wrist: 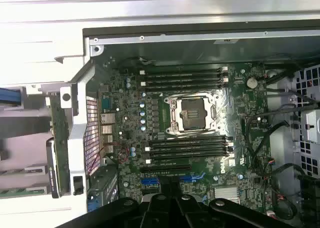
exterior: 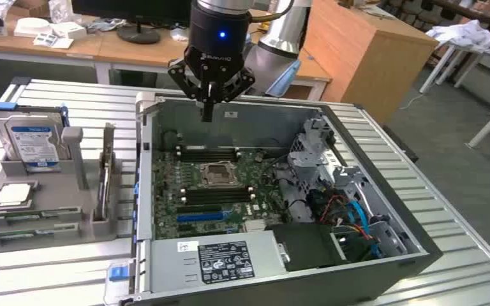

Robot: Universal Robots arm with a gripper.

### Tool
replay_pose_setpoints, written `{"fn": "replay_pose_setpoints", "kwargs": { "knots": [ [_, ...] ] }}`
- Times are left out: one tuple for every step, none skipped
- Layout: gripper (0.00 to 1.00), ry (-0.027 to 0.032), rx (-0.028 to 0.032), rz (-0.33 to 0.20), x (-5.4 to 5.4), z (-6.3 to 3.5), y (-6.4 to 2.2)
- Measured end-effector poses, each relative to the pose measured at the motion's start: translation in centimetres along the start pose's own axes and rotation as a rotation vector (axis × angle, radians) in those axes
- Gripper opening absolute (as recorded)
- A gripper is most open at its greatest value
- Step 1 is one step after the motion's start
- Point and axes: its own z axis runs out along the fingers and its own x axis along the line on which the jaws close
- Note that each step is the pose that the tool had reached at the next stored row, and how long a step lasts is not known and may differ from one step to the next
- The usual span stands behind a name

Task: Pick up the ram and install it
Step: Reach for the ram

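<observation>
Gripper [exterior: 208, 113]: fingers pressed together, empty, hanging over the open computer case's [exterior: 262, 118] motherboard.
Ram [exterior: 104, 182]: on edge in the grey holder [exterior: 73, 146], by the tabletop's edge at the exterior view's left; top edge likely left free for pinching.
Memory slots [exterior: 215, 194]: bare, facing up.

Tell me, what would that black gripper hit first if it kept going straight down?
Probably the green motherboard inside the open grey metal computer case; the black gripper hangs over it, though exactly where it would land is unclear.
</observation>
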Motion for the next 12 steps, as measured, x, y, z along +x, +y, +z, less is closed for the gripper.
{"fn": "replay_pose_setpoints", "kwargs": {
  "knots": [
    [0.11, 0.0000, 0.0000, 0.000, 0.00, 0.00, 0.00],
    [0.11, 0.0000, 0.0000, 0.000, 0.00, 0.00, 0.00],
    [0.11, 0.0000, 0.0000, 0.000, 0.00, 0.00, 0.00],
    [0.11, 0.0000, 0.0000, 0.000, 0.00, 0.00, 0.00],
    [0.11, -0.0001, 0.0000, 0.000, 0.01, 0.00, 0.00],
    [0.11, 0.0000, 0.0000, 0.000, 0.05, 0.00, 0.00],
    [0.11, 0.0000, 0.0000, 0.000, 0.09, 0.00, 0.00],
    [0.11, 0.0000, 0.0000, 0.000, 0.13, 0.00, -0.01],
    [0.11, 0.0000, 0.0000, 0.000, 0.17, 0.00, -0.01],
    [0.11, 0.0000, 0.0000, 0.000, 0.21, -0.01, -0.01],
    [0.11, 0.0000, 0.0000, 0.000, 0.26, -0.01, -0.02],
    [0.11, 0.0000, 0.0001, 0.000, 0.32, -0.01, -0.03]
  ]
}}
